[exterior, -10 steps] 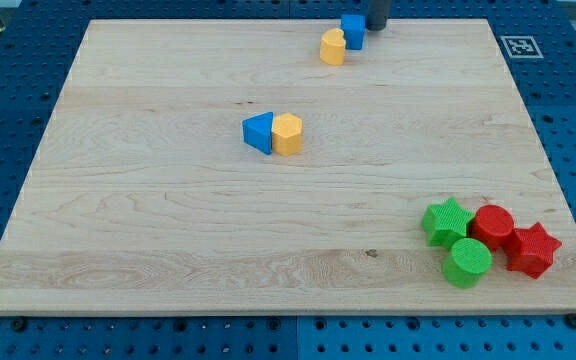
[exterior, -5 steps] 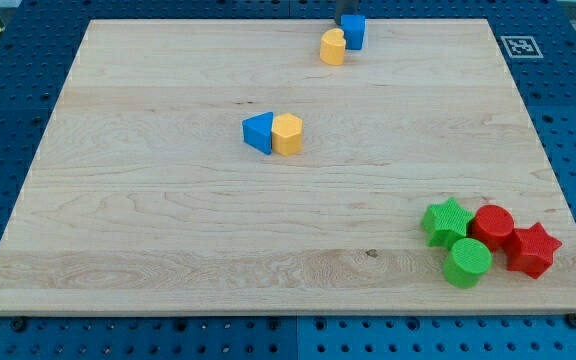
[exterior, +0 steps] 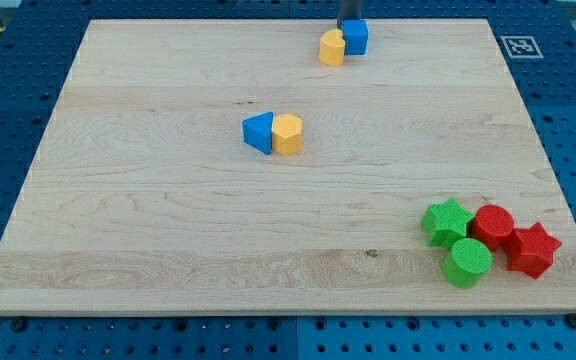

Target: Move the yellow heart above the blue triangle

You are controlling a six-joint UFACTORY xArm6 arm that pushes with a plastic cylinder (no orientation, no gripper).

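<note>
The pale wooden board (exterior: 168, 230) lay on a blue perforated table (exterior: 8, 90), filling most of the view. At the view's top edge, a short stretch of the dark rod was visible, and my tip (exterior: 349, 22) stood directly behind the small blue cube-like block (exterior: 355, 36), seemingly touching or just short of its top side; contact could not be confirmed. The rod carried no jaws, so there was nothing to be apart or together: it was a plain bare end, clamped on nothing.

The small yellow heart-shaped block (exterior: 333, 47) sat near the board's top edge, touching the blue cube's lower left corner. It was well apart from the blue triangular block (exterior: 258, 132), lying up and to the view's right of it. The blue triangle rested near the board's middle, slightly left of centre, pressed side by side against a yellow block of roughly hexagonal shape (exterior: 287, 133) on its right.

In the view's bottom right corner a cluster of four blocks sat close together: a green star-shaped block (exterior: 446, 221), a red cylinder-shaped block (exterior: 492, 226) just to its right, a red star-shaped block (exterior: 533, 249) further right near the board's edge, and a green cylinder-shaped block (exterior: 466, 262) below, between the green star and the red cylinder.

A black-and-white square marker (exterior: 519, 46) sat off the board's top right corner.
</note>
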